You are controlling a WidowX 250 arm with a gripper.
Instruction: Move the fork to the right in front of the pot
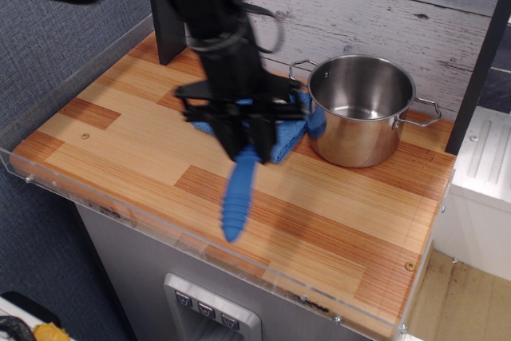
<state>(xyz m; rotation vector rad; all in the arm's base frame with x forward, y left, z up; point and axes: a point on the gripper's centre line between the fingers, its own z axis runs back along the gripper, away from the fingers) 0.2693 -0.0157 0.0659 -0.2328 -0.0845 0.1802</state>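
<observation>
My gripper (246, 146) is shut on the fork (237, 193), gripping its upper end so the ribbed blue handle hangs down and slightly left above the wooden counter. The fork's metal head is hidden between the fingers. The shiny steel pot (361, 109) with two wire side handles stands at the back right of the counter, to the right of my gripper. The fork hangs above the counter's middle, left of the spot in front of the pot.
A folded blue cloth (279, 140) lies left of the pot, mostly hidden behind my arm. A clear acrylic rim (263, 275) runs along the counter's front and left edges. A black post (165, 21) stands at the back left.
</observation>
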